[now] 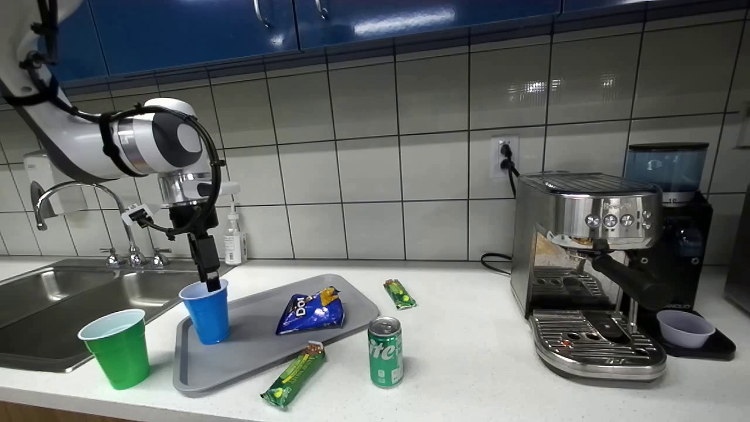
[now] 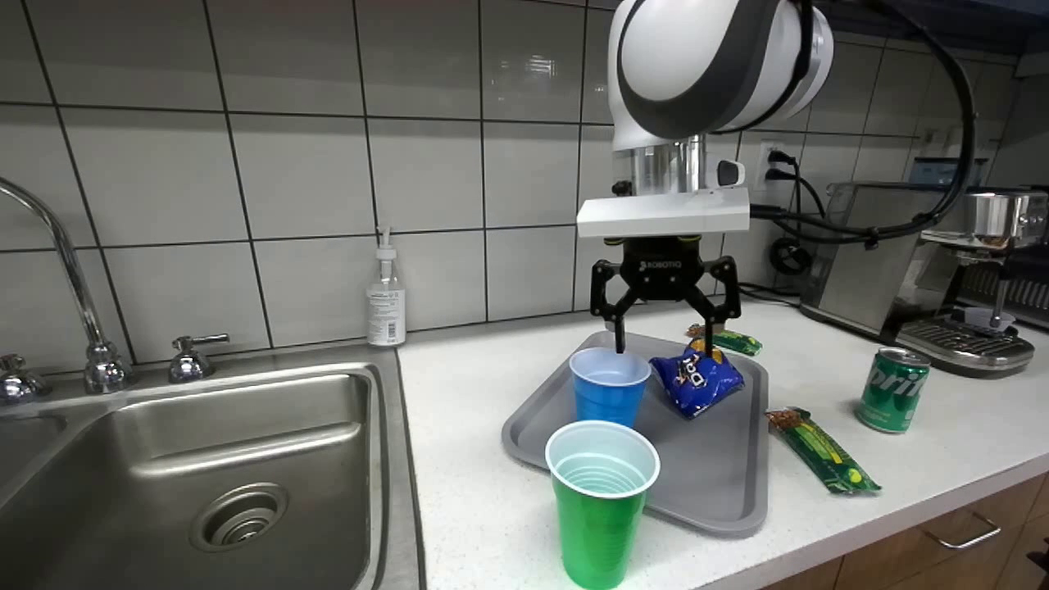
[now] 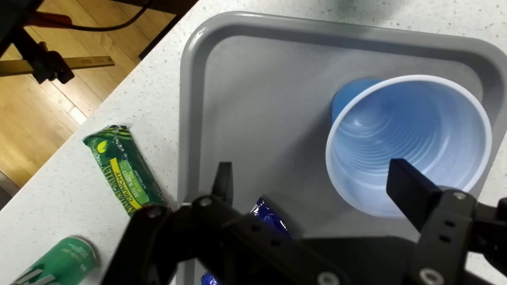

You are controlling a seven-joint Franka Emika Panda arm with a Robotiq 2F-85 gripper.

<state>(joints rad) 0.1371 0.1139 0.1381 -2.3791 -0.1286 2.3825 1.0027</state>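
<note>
My gripper (image 2: 665, 351) points down over the tray, jaws wide apart with nothing between them. In the wrist view, one of its fingers (image 3: 412, 194) overlaps the mouth of a blue cup (image 3: 368, 118); I cannot tell whether the tip dips inside. The cup stands upright on a grey tray (image 3: 257, 99). A blue chip bag (image 1: 313, 313) lies on that tray, close to the other finger in an exterior view and partly hidden by the gripper in the wrist view. Upright at the tray's end is a green cup (image 2: 598, 524), on the counter.
A green bar wrapper (image 1: 296, 375) and a green soda can (image 1: 385, 354) are on the counter beside the tray. Another green wrapper (image 1: 399, 294) lies behind. A steel sink (image 2: 246, 459), a soap bottle (image 2: 385, 303) and an espresso machine (image 1: 592, 264) flank the area.
</note>
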